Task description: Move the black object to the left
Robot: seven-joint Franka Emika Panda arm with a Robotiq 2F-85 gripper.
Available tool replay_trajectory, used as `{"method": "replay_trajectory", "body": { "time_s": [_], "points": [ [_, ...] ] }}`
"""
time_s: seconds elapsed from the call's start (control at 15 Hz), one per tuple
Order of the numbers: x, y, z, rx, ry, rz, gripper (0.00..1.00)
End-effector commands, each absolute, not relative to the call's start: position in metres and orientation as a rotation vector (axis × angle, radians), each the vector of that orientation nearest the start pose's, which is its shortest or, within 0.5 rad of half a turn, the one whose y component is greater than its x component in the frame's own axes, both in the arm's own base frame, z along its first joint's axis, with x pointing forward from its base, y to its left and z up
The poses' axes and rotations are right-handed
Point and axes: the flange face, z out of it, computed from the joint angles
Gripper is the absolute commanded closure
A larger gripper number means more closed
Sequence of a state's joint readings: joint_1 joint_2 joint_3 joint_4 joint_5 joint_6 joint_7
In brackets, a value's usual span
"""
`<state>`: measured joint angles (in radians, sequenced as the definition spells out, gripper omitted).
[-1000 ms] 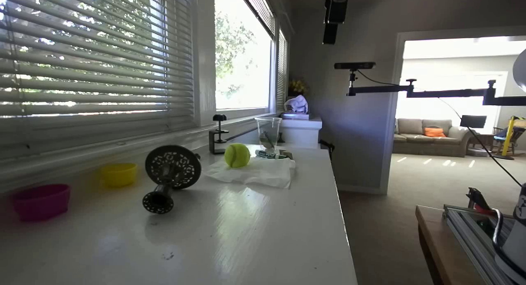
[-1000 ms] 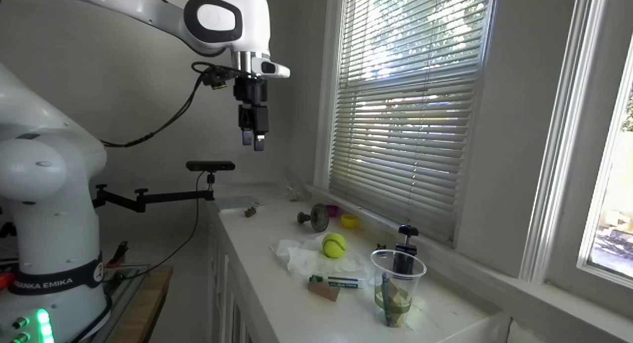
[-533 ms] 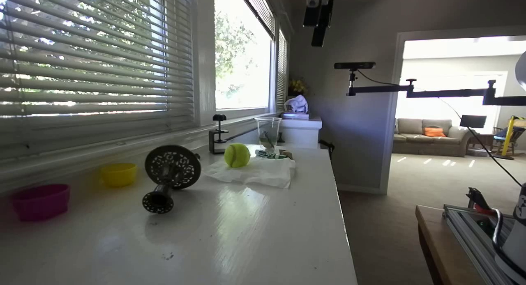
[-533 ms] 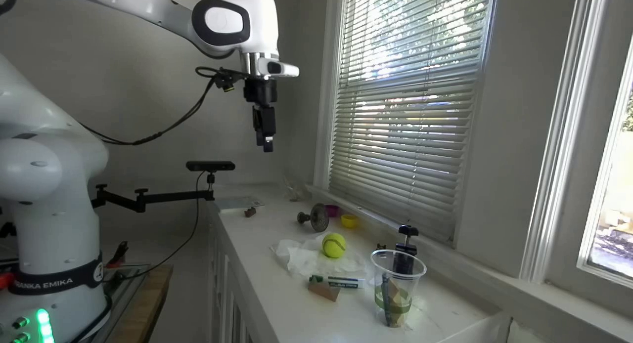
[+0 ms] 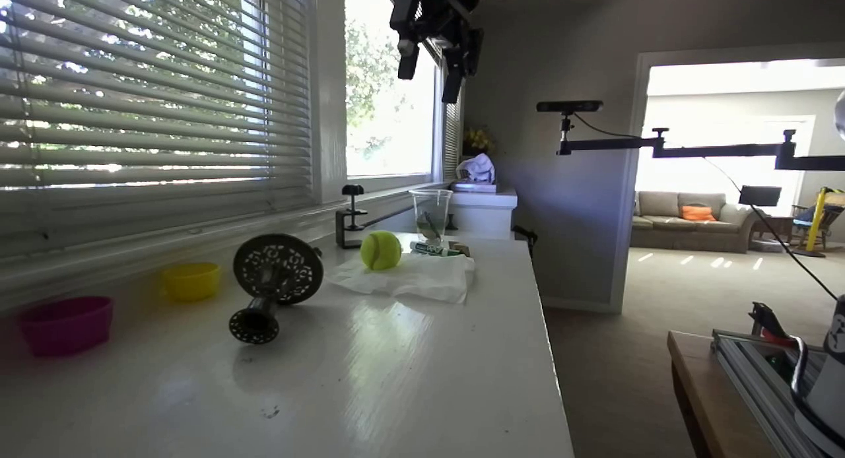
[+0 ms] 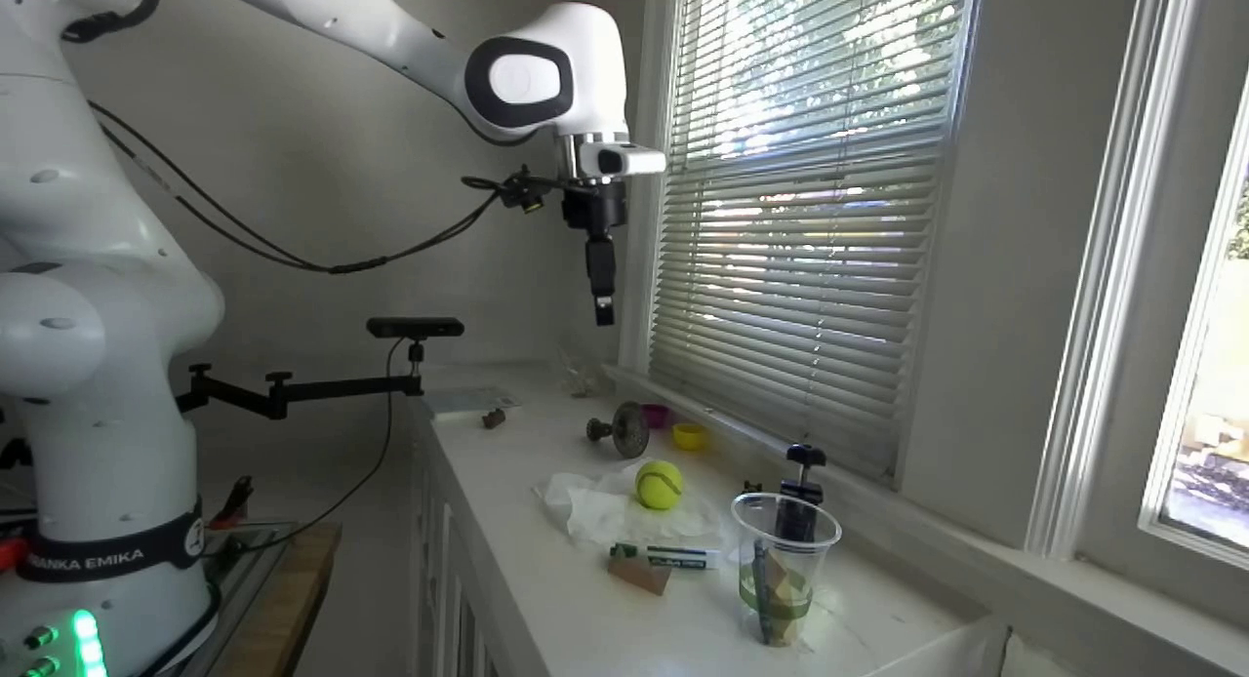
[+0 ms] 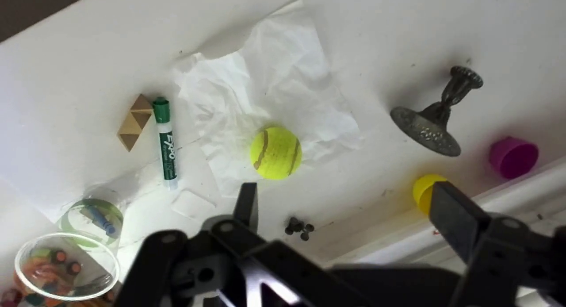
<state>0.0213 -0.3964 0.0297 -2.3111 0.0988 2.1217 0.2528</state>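
The black object (image 5: 350, 217), a blocky black clamp-like piece with a raised knob on top, stands on the white counter by the window sill. It also shows behind the clear cup in an exterior view (image 6: 802, 492). In the wrist view it is not visible, probably hidden behind the gripper's body. My gripper (image 5: 429, 87) is high above the counter, pointing down, well clear of everything. It also shows in an exterior view (image 6: 605, 311). In the wrist view its two fingers (image 7: 342, 209) are wide apart with nothing between them.
A tennis ball (image 7: 276, 153) lies on crumpled white paper (image 7: 287, 77). Nearby are a marker (image 7: 166, 143), a brown block (image 7: 135, 122), a clear cup (image 6: 785, 570), a small dark knobby piece (image 7: 299, 227), a dark disc stand (image 7: 437, 117), a yellow bowl (image 7: 425, 189) and a purple bowl (image 7: 513, 157).
My gripper has moved toward the window and somewhat lower, and has turned so both fingers now show apart in an exterior view. The things on the counter have not moved.
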Motion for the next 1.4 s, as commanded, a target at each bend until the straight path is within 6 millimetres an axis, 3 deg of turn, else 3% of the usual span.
{"method": "replay_trajectory", "body": {
  "time_s": [0.0,0.6,1.13,1.33],
  "points": [
    [0.496,0.008,0.504,-2.963,0.583,-0.278,0.0],
    [0.586,-0.032,0.463,-2.891,0.814,-0.28,0.0],
    [0.649,-0.078,0.436,-2.862,0.969,-0.256,0.01],
    [0.669,-0.084,0.419,-2.864,0.991,-0.241,0.05]
  ]
}}
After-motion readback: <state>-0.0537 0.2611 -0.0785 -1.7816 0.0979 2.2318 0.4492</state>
